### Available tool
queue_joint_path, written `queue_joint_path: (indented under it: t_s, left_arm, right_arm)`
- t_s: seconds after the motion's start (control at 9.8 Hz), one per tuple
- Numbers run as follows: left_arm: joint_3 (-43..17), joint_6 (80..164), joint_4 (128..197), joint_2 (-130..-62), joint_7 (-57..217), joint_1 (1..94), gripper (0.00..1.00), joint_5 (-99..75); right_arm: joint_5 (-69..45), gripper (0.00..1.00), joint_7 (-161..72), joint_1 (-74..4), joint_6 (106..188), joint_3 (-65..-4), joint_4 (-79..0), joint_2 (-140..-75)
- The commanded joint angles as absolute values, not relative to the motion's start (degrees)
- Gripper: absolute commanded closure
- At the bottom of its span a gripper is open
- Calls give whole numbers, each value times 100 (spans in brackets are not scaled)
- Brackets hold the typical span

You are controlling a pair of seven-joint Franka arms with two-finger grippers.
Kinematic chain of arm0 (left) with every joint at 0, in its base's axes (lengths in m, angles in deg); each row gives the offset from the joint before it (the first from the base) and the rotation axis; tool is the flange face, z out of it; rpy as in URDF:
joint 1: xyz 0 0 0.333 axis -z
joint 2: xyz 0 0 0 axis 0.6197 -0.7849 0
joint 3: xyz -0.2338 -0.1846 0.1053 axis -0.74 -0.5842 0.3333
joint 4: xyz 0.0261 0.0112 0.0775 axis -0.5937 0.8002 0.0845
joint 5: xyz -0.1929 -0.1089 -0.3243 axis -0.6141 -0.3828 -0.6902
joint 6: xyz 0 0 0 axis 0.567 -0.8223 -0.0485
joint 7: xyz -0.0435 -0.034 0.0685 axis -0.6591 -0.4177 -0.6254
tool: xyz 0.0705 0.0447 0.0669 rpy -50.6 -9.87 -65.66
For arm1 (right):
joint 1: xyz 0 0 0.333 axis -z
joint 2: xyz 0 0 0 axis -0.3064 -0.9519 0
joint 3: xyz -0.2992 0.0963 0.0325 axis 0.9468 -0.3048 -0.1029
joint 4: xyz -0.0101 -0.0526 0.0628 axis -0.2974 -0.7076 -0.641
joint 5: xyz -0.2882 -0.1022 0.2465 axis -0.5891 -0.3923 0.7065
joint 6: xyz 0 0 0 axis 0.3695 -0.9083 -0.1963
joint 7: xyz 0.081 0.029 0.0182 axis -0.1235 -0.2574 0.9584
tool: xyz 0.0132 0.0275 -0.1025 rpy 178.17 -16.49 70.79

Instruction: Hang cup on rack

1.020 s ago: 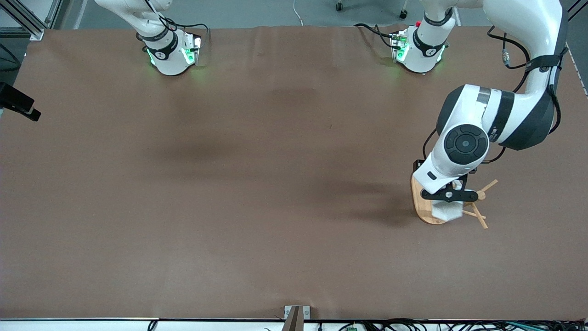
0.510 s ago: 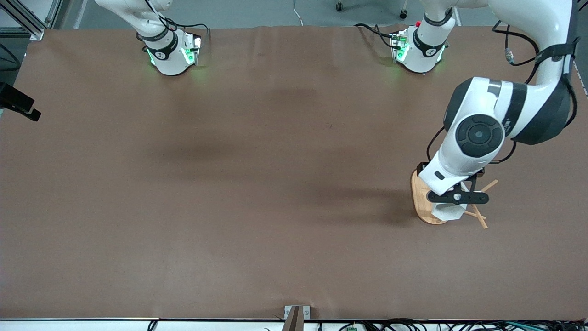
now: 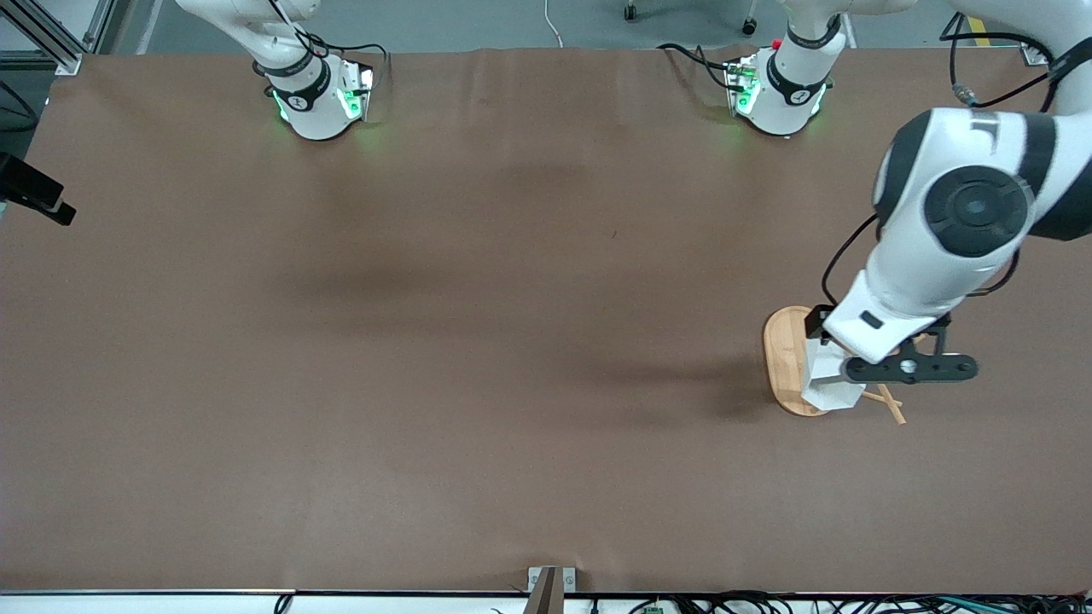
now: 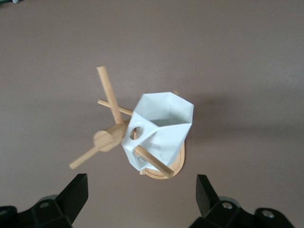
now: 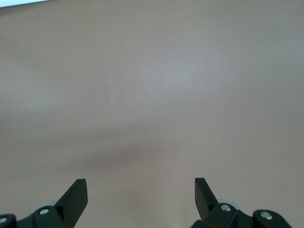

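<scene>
The white faceted cup (image 3: 829, 385) hangs on the bamboo rack (image 3: 783, 350), near the left arm's end of the table. In the left wrist view a thin peg (image 4: 153, 160) passes through the handle hole of the cup (image 4: 164, 121), beside the rack's post (image 4: 107, 140) and over its oval base (image 4: 176, 165). My left gripper (image 3: 909, 369) is open and empty in the air beside the rack's pegs; in its wrist view the left gripper (image 4: 141, 191) stands apart from the cup. My right gripper (image 5: 141, 190) is open and empty over bare table; its arm waits.
The robots' bases (image 3: 311, 94) stand along the table's edge farthest from the front camera. A black device (image 3: 34, 198) juts in at the right arm's end. A metal bracket (image 3: 550, 584) sits at the table's nearest edge.
My left gripper has come off the cup, risen and moved toward the left arm's end of the table. The cup stays on the rack. The right arm has not moved.
</scene>
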State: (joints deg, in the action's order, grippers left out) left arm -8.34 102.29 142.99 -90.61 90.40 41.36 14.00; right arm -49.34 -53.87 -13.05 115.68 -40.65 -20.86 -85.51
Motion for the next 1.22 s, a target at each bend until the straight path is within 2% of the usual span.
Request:
queue_joint_path:
  t_s: [0.0,0.41,0.61,0.92,1.12]
  left_arm:
    - [-892,10128,14390,-8725,8957,4005,0,1164]
    - [-796,9462,14451,-7785,8652,3961,0,577]
    - [-682,9197,14792,-7354,8133,3743,0,156]
    - [-542,9187,15697,-6625,7280,3548,0,-4]
    - [-191,9152,15857,-6403,7243,3600,0,-338]
  right_arm:
    - [-4872,0,-5347,-1274,11696,-4082,-2158,-8488]
    - [-4881,0,-5356,-1266,11564,-4091,-2150,-8479]
    - [-4881,0,-5365,-1266,11503,-4091,-2150,-8488]
    - [-4881,0,-5373,-1266,11476,-4091,-2141,-8488]
    - [-4881,0,-5373,-1266,11476,-4091,-2141,-8488]
